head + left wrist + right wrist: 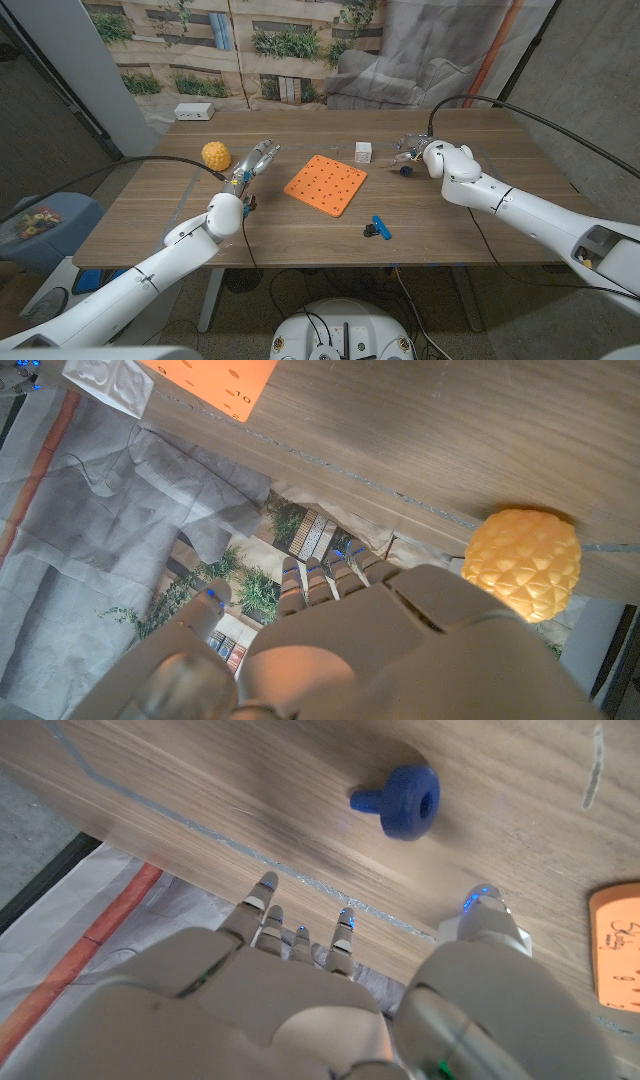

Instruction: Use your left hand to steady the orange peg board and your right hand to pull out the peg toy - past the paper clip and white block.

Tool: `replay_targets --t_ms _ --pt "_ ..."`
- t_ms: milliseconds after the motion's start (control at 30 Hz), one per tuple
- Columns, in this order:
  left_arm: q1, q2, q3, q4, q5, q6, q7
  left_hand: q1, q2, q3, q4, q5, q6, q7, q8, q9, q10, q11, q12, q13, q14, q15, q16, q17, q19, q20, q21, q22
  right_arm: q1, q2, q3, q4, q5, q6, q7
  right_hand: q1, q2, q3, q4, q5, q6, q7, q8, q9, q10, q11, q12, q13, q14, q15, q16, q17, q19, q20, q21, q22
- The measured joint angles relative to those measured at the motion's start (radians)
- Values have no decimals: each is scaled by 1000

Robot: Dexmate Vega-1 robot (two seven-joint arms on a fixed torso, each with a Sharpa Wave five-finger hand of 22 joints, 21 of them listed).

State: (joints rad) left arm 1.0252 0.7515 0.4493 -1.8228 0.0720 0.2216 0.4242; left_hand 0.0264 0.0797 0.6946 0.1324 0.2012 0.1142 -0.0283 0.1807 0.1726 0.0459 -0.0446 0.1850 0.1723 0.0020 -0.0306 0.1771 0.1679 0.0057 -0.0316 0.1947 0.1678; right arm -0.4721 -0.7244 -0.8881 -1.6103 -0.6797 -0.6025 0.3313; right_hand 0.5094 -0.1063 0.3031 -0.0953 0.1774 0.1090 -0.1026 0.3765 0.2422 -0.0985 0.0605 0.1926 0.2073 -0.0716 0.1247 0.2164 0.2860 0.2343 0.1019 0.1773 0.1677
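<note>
The orange peg board (325,184) lies in the middle of the table, its holes bare; a corner of it shows as well in the left wrist view (210,378) and the right wrist view (615,945). A small blue peg toy (406,170) (397,800) lies loose on the wood right of the white block (363,151) (110,385). My right hand (418,152) (330,970) hovers beside the peg with fingers spread, holding nothing. My left hand (255,163) (330,630) is left of the board, fingers straight, apart from it. A blue paper clip (378,229) lies near the front.
A yellow bumpy ball (216,155) (522,563) sits just left of my left hand. A white box (193,111) stands at the back left of the table (480,235). Cables trail from both arms across the wood. A blue bin (40,225) stands on the floor at left.
</note>
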Motion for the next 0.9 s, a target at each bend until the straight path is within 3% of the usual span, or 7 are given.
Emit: replay_targets --t_ms 300,667,900 --pt "0 -37 -21 62 -59 -70 18 0 0 3 -3 0 0 0 0 0 0 0 0 0 0 0 0 0 1 1 0 0 -45 -4 63 -18 117 19 -91 -15 15 2 2 0 -28 24 -29 -10 20 -12 11 0 -2 -2 0 0 -7 -7 0 0" --pt "-22 -75 -36 151 -134 -174 24 0 0 7 -7 0 13 13 0 0 0 11 0 0 0 0 -4 0 1 1 0 0 -110 -6 150 -24 273 78 -226 -30 30 3 3 0 -45 14 -46 -22 27 -19 11 -1 -7 -7 0 0 -20 -9 1 0" --pt "-41 -102 -42 216 -157 -209 18 0 0 11 -11 0 15 14 0 0 0 11 0 0 0 0 -4 -5 1 1 0 0 -127 -3 172 -16 360 133 -304 -28 51 3 3 0 -65 4 -67 -32 33 -25 19 -3 -3 -22 0 -2 -7 -22 5 0"
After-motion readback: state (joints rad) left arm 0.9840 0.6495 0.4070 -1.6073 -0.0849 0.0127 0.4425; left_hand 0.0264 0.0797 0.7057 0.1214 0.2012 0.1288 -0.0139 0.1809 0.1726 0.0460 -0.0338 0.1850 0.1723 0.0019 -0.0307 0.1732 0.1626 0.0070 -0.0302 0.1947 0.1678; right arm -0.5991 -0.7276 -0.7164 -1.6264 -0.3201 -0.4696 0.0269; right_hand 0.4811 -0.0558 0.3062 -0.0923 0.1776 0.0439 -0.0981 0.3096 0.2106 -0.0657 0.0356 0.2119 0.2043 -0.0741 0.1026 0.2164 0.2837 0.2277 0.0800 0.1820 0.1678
